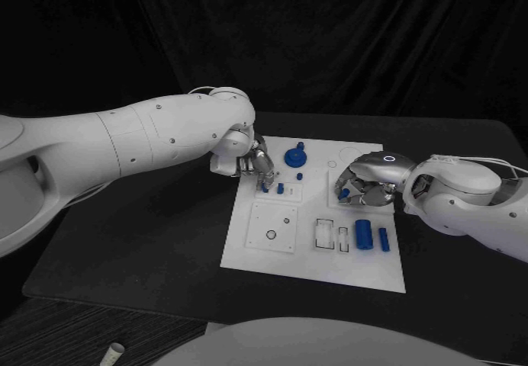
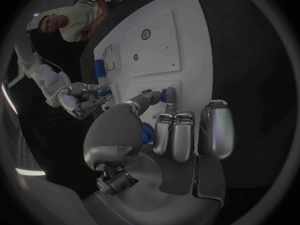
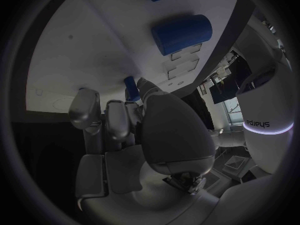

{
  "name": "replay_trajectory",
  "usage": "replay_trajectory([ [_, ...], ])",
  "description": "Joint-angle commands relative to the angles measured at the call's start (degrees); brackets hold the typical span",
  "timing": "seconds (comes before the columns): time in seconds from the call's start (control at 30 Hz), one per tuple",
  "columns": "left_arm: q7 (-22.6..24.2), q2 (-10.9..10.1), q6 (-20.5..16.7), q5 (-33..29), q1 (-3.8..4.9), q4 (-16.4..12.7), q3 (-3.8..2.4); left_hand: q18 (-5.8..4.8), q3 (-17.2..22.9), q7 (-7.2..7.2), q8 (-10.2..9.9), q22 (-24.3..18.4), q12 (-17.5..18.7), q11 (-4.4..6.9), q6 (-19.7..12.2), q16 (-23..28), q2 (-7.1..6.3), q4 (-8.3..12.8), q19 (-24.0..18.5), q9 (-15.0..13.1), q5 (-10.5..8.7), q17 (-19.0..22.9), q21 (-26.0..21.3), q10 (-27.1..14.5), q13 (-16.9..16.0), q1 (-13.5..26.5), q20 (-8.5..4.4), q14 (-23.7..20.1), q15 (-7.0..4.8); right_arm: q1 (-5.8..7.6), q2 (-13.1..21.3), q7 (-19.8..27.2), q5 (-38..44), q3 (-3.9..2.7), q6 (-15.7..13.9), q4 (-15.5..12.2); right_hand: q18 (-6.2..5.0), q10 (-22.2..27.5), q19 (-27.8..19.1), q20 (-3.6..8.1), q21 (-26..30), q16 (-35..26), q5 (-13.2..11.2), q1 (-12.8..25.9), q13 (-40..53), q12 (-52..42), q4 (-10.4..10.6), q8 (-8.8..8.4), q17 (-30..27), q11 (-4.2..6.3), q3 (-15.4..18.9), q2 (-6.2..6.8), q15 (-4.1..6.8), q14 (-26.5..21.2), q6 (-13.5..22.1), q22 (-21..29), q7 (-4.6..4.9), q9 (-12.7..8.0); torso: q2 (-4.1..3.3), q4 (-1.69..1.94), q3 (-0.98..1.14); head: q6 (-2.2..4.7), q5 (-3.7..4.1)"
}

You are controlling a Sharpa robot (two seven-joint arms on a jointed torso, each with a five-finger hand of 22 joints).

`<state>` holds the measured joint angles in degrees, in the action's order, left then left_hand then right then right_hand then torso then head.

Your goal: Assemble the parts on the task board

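From the head view, the white task board [image 1: 313, 263] lies mid-worktop [image 1: 143, 252] with the left hand [image 1: 251, 162] over its far-left part, fingers pointing down at a small blue peg [image 1: 281, 187], while the right hand [image 1: 363, 185] hovers at the board's right side near a blue piece [image 1: 344, 194] — two blue cylinders [image 1: 363, 231] lie flat below it and a blue knob [image 1: 295, 156] stands near the far edge. In the left wrist view the left hand's thumb and one finger [image 2: 150, 99] pinch the small blue peg [image 2: 169, 95] on the board, the other fingers curled in. In the right wrist view the right hand [image 3: 134, 120] has its fingers curled beside a small blue piece [image 3: 130, 88] — whether they grip it, I cannot tell.
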<state>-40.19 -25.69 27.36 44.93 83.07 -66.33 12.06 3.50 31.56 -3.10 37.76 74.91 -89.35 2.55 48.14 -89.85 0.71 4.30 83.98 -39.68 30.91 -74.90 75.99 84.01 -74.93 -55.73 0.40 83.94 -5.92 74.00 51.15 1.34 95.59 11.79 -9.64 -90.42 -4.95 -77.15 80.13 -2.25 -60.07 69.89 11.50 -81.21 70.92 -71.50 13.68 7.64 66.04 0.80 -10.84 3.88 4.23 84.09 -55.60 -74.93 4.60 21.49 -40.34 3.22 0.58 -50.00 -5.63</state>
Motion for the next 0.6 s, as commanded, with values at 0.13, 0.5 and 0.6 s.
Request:
replay_trajectory([
  [0.13,0.3,0.3,-0.8,0.0,-0.14,0.0,0.03,-0.58,6.8,0.62,-2.5,11.2,0.4,-0.32,0.9,-0.1,1.15,7.3,1.0,0.1,-4.55,-15.1,-0.4,5.7,-14.6,-1.4,0.49,6.1,0.5,-0.14,0.0,-0.8,0.1,-0.02,0.3,-0.1,-0.84,0.6,-0.5,0.14,0.5,-0.3,0.3,-0.5,-5.3,0.3,-0.2,-0.19,-0.2,0.07,-0.1,0.09,0.08,-0.5,0.0,-6.0,0.09,-0.1,-0.01,0.0,-0.01,0.0,-0.02],
  [0.5,-0.6,0.4,1.3,0.0,-0.2,0.4,0.03,0.07,-3.9,0.61,-11.4,10.1,4.6,-0.49,3.2,0.4,0.72,0.3,-0.3,1.9,-16.99,-14.7,-4.4,4.5,-12.9,-3.1,0.95,5.9,0.8,-0.16,0.0,-0.8,0.1,-0.02,0.2,-0.1,-0.87,0.6,-0.5,0.14,0.6,-0.5,0.3,-0.5,-5.4,0.4,-0.2,-0.18,-0.4,0.07,-0.1,0.09,0.08,-0.5,0.0,-5.9,0.09,-0.1,0.02,-0.01,0.05,0.0,0.12],
  [0.6,-0.9,0.3,1.6,0.0,-0.24,0.5,0.03,0.11,-5.7,0.47,-12.7,10.1,4.6,-0.62,3.6,0.5,0.7,-1.1,-0.3,2.0,-18.78,-14.7,-4.7,4.4,-12.9,-3.1,1.04,5.9,0.95,-0.17,0.0,-0.7,0.1,-0.02,0.2,-0.1,-0.91,0.7,-0.6,0.13,0.9,-0.7,0.3,-0.5,-5.5,0.5,-0.2,-0.17,-0.5,0.07,-0.1,0.08,0.08,-0.6,0.0,-5.9,0.09,-0.1,0.03,-0.01,0.05,0.0,0.08],
])
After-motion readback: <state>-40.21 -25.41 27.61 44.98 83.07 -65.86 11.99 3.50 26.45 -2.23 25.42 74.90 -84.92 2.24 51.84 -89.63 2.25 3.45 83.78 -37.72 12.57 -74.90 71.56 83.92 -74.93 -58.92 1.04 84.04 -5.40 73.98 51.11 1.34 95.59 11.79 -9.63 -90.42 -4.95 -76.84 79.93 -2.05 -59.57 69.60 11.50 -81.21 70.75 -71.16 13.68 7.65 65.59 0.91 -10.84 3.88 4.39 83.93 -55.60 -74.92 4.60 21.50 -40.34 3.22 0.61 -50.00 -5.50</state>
